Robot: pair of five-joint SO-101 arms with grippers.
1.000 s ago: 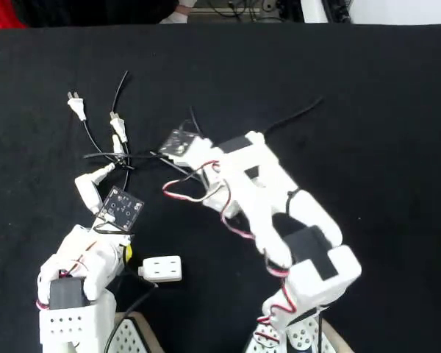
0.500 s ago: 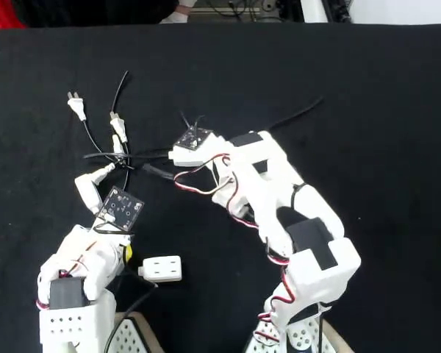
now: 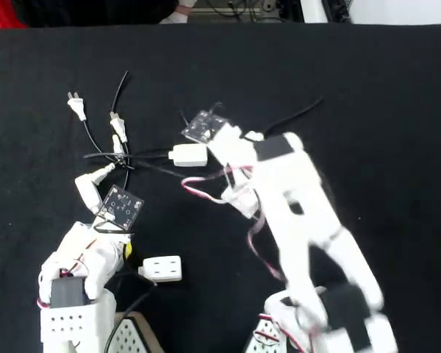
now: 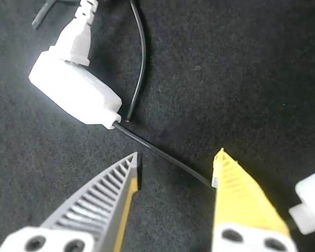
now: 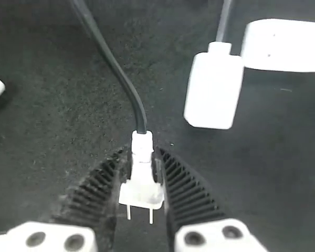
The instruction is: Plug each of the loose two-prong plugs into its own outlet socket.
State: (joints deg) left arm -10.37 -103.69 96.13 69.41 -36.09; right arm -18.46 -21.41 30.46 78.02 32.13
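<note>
My right gripper (image 5: pixel 142 153) is shut on a white two-prong plug (image 5: pixel 141 185) whose prongs point back toward the wrist and whose black cable leads away. A white socket block (image 5: pixel 214 97) lies just beyond it; in the high view this socket (image 3: pixel 189 154) sits beside the right arm's wrist (image 3: pixel 206 128). My left gripper (image 4: pixel 176 157) stands open over a black cable (image 4: pixel 163 156), short of a white outlet block (image 4: pixel 76 89) with a plug seated in it. Two loose plugs (image 3: pixel 76 107) (image 3: pixel 117 126) lie at the far left.
Another white socket (image 3: pixel 162 268) lies near the front, beside the left arm's base (image 3: pixel 70 309). Black cables cross in a tangle (image 3: pixel 125 156) between the arms. The black cloth to the right and rear (image 3: pixel 367 88) holds nothing.
The right arm has swung up and to the right, away from the cable tangle, uncovering the white socket beside it. The left arm has kept still.
</note>
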